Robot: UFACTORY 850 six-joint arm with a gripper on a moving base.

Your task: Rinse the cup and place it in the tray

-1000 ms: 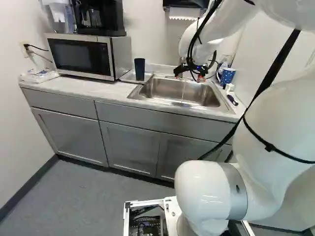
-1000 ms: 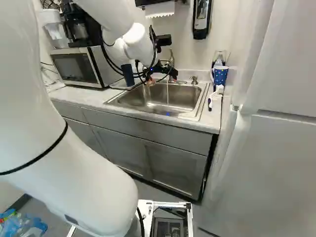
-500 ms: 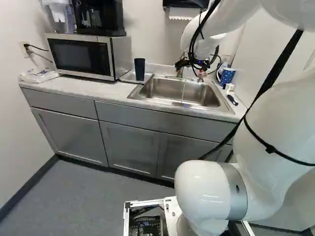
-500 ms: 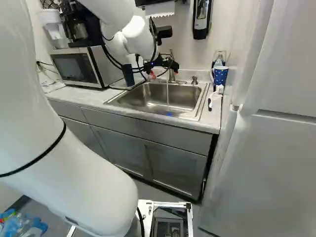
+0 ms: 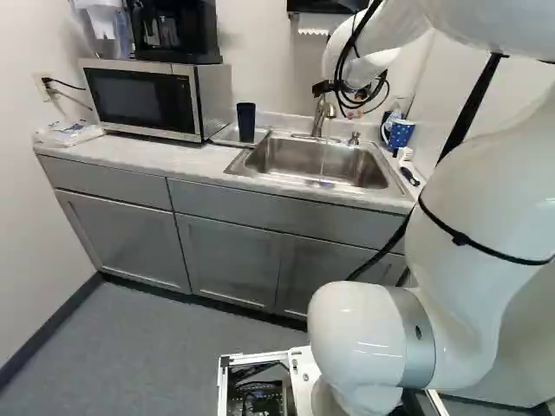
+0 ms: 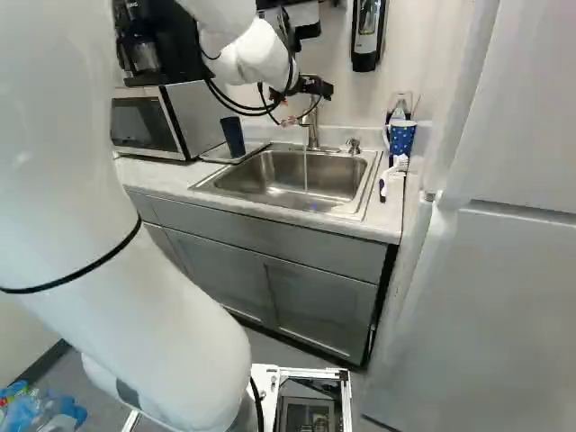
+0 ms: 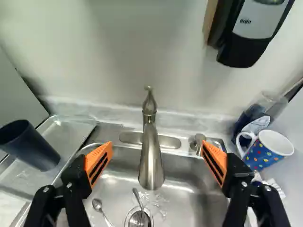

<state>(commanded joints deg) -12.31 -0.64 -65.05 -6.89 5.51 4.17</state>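
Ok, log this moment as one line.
jaws: open above sink | dark blue cup: upright in tray | faucet: running

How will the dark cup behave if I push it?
The dark cup is tall and slim, so a high push may tip it. Its smooth sides could slip. The rim of the tray may stop a slide.

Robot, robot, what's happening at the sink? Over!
Gripper open and empty. Dark cup standing in the tray. Faucet close ahead, water running.
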